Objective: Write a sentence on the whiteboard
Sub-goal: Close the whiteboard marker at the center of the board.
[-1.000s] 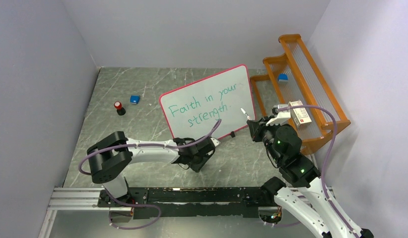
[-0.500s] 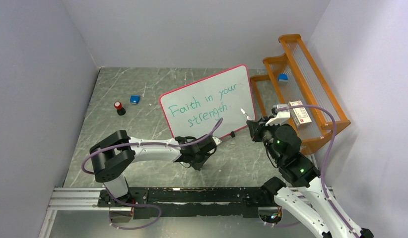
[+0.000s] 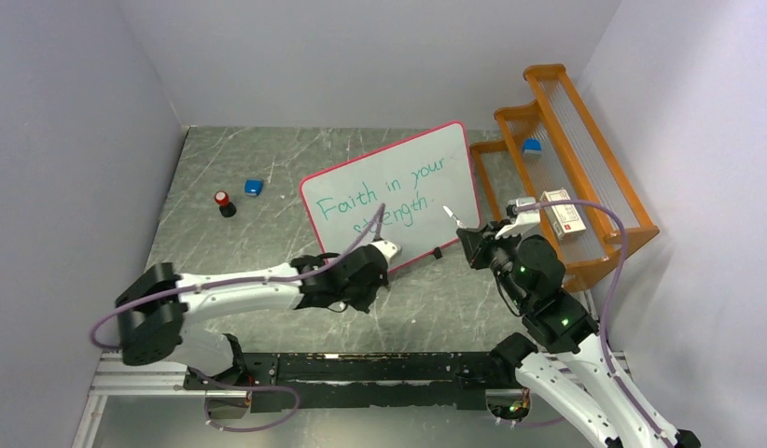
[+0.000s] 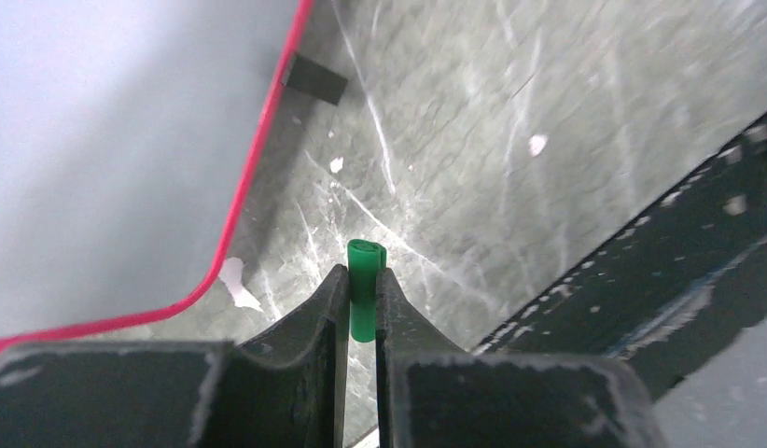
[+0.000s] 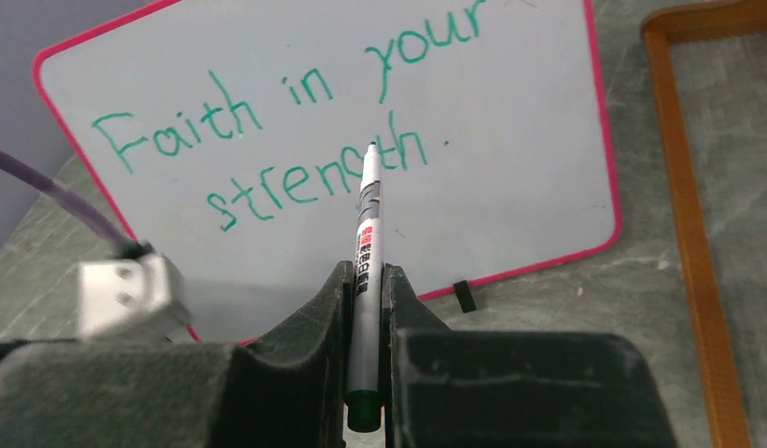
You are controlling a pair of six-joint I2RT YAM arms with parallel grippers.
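Note:
The whiteboard (image 3: 457, 182) stands tilted at mid-table, with a pink-red frame. The sentence (image 3: 384, 191) "Faith in your strength." runs across it in green, in two lines (image 5: 286, 140). My right gripper (image 5: 366, 275) is shut on a grey marker (image 5: 369, 215); its tip points at the board near the end of "strength" and just short of it (image 3: 452, 216). My left gripper (image 4: 361, 275) is shut on a small green cap (image 4: 366, 257). It hangs above the table by the board's lower corner (image 4: 202, 289).
An orange wooden rack (image 3: 585, 168) stands at the right with a white box (image 3: 564, 213) and a blue block (image 3: 531, 146) on it. A blue block (image 3: 254, 187) and a red-topped black knob (image 3: 225, 203) lie left of the board. A black rail (image 3: 361, 369) runs along the near edge.
My left gripper closed on the green cap and lifted off the table. My right gripper with the marker shifted slightly left.

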